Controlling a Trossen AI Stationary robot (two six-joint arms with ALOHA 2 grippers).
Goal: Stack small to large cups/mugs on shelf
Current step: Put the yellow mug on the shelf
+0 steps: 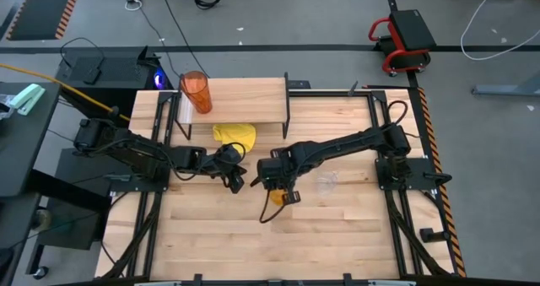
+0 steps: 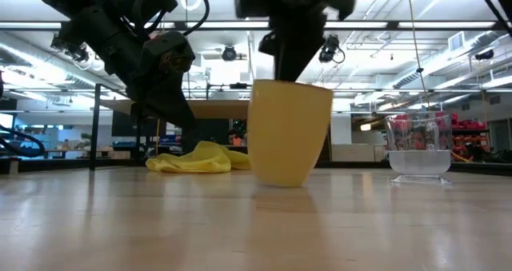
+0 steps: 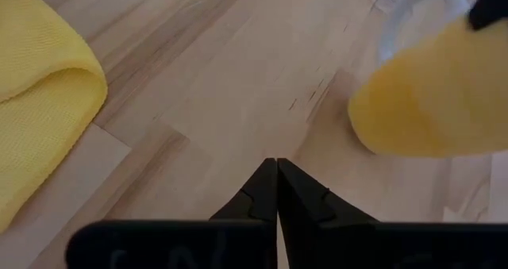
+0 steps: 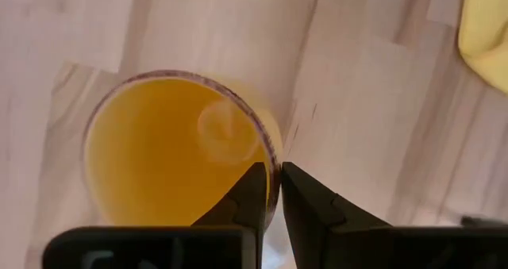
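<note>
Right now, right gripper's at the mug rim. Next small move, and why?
Probably lift the orange mug straight up. The right gripper straddles its rim, one finger inside, one outside, and the mug hangs just off the table. The tumbler already stands on the shelf; the left gripper is shut, empty.

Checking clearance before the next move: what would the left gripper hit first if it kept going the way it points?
Most likely the bare table. The shut left gripper points down at open wood between the yellow cloth and the orange mug, though how far off the table is remains unclear.
</note>
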